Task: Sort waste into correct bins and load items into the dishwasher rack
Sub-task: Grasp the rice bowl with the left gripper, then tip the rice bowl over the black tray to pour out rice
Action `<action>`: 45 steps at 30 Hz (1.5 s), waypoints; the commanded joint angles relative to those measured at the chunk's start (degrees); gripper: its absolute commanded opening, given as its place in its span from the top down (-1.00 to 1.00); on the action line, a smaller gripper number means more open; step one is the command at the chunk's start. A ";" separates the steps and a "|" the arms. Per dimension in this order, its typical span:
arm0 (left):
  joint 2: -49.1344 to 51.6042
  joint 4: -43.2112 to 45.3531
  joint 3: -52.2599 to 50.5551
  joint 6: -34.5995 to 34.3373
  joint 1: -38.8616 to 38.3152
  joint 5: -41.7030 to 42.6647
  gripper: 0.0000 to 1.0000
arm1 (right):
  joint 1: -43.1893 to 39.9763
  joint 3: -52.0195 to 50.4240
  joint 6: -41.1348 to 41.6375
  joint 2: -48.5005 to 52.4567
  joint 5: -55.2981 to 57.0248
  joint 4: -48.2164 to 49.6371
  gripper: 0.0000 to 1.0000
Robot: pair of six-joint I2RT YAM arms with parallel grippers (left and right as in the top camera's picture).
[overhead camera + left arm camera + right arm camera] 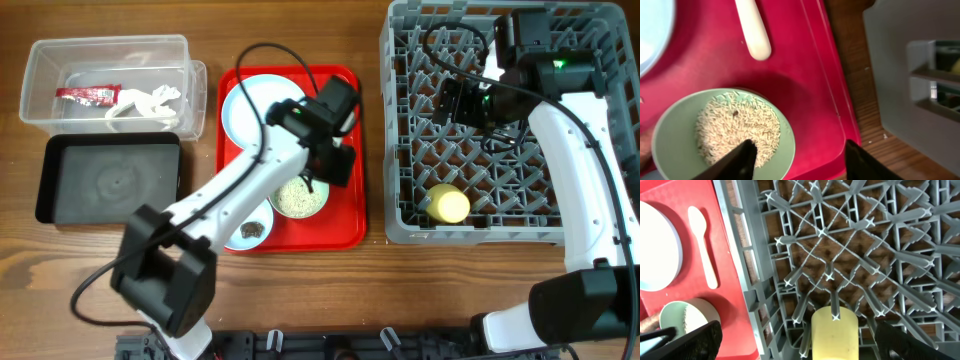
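A pale green bowl (298, 198) of white rice-like grains (737, 130) sits on the red tray. My left gripper (315, 182) is open just above it; in the left wrist view (799, 147) one finger is over the grains and the other past the bowl's rim (785, 150). The white spoon (754, 30) and pale blue plate (258, 108) lie on the tray. A light blue bowl (254, 230) holds dark crumbs. The yellow cup (447, 204) lies in the grey rack (400, 120). My right gripper (455, 100) is open and empty above the rack, apart from the cup (835, 335).
The clear tub (40, 60) at the far left holds a red-and-white wrapper (88, 95) and white tissue (150, 100). The black tray (60, 180) lies in front of it. The red tray (345, 225) stands close beside the rack's left wall.
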 commanded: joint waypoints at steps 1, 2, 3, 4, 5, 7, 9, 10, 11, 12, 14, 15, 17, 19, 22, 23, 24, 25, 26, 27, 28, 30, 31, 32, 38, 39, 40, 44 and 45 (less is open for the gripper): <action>4.39 -0.07 -0.81 -3.58 -3.26 -3.96 0.03 | 0.24 0.90 -1.18 -0.83 -0.50 0.44 -0.99; 6.05 -0.68 -0.81 -6.91 -3.87 -7.82 0.03 | 0.24 0.90 -1.18 -0.83 -0.50 0.31 -0.99; 7.56 -0.74 -0.81 -8.22 -3.91 -8.98 0.03 | 0.24 0.87 -1.20 -0.83 -0.50 0.20 -0.99; 9.14 -0.50 -0.81 -8.39 -3.91 -8.96 0.03 | 0.24 0.87 -1.18 -0.83 -0.50 0.24 -1.00; 9.92 -0.46 -0.81 -8.39 -3.91 -8.96 0.07 | 0.24 0.87 -1.18 -0.83 -0.50 0.26 -0.99; 11.76 -0.44 -0.81 -8.39 -3.91 -8.96 0.19 | 0.24 0.87 -1.18 -0.83 -0.48 0.24 -1.00; 12.20 -0.28 -0.81 -8.37 -3.91 -8.96 0.31 | 0.24 0.87 -1.18 -0.83 -0.50 0.26 -0.99; 12.20 -0.22 -0.81 -8.39 -3.91 -8.96 0.40 | 0.24 0.87 -1.18 -0.83 -0.48 0.26 -0.98; 12.20 -0.26 -0.81 -8.39 -3.91 -8.96 0.56 | 0.24 0.87 -1.18 -0.83 -0.48 0.28 -0.99; 12.20 -0.46 -0.79 -8.39 -3.91 -8.92 0.64 | 0.24 0.87 -1.18 -0.83 -0.48 0.31 -0.99; 12.09 -1.33 -0.22 -8.39 -3.91 -8.94 0.92 | 0.24 0.87 -1.16 -0.83 -0.48 0.28 -0.99; 12.09 -1.66 0.33 -8.37 -3.91 -8.94 0.92 | 0.24 0.87 -1.18 -0.83 -0.48 0.28 -1.00; 12.07 -3.39 2.38 -8.37 -3.91 -8.94 0.92 | 0.24 0.87 -1.18 -0.83 -0.48 0.31 -0.99; 11.98 -7.37 6.64 -8.13 -3.91 -8.94 0.92 | 0.24 0.83 -1.16 -0.83 -0.50 0.26 -0.99; 10.36 -14.40 16.87 -7.32 -3.19 -8.92 0.92 | 0.24 0.79 -1.16 -0.83 -0.50 -0.17 -0.99; 9.07 -16.59 19.56 -6.38 -1.97 -8.94 0.92 | 0.24 0.79 -1.18 -0.83 -0.50 -0.17 -0.99; 8.22 -17.44 20.46 -6.38 -1.01 -8.94 0.92 | 0.24 0.79 -1.16 -0.83 -0.50 -0.20 -1.00; 6.49 -18.51 21.14 -6.34 1.14 -8.94 0.92 | 0.24 0.79 -1.16 -0.83 -0.52 -0.26 -0.99; 4.61 -19.45 21.14 -6.12 3.76 -8.92 0.92 | 0.24 0.79 -1.16 -0.83 -0.50 -0.26 -0.99; 2.54 -20.70 21.14 -5.11 7.39 -8.44 0.92 | 0.24 0.76 -1.07 -0.83 -0.55 -0.24 -0.99; 1.18 -21.59 21.14 -5.09 10.27 -8.44 0.92 | 0.24 0.79 -1.03 -0.83 -0.55 -0.24 -0.99; -1.62 -23.78 21.14 -1.79 19.19 -5.86 0.92 | 0.24 0.79 -0.96 -0.83 -1.40 -0.15 -1.00; -2.23 -25.24 21.11 0.76 23.69 -3.17 0.92 | 0.24 0.79 -1.01 -0.83 -1.38 -0.17 -0.99; -2.40 -27.15 20.96 3.93 29.51 -0.07 0.92 | 0.24 0.76 -1.01 -0.83 -1.40 -0.20 -0.99; -2.38 -24.74 14.36 22.45 54.40 23.76 0.92 | 0.24 0.72 -0.98 -0.83 -1.40 0.00 -0.99; -2.38 -22.56 11.47 25.14 59.49 28.28 0.92 | 0.24 0.72 -0.98 -0.83 -1.40 0.00 -1.00; -2.38 -20.90 9.77 25.40 61.94 29.97 0.92 | 0.24 0.72 -0.98 -0.83 -1.40 0.02 -0.99; -2.36 -8.57 0.04 25.33 72.39 40.83 0.92 | 0.24 0.72 -1.11 -0.83 -1.42 -0.22 -0.99; -2.19 -6.16 -1.77 25.31 73.85 42.91 0.92 | 0.24 0.72 -1.07 -0.83 -1.40 -0.26 -0.99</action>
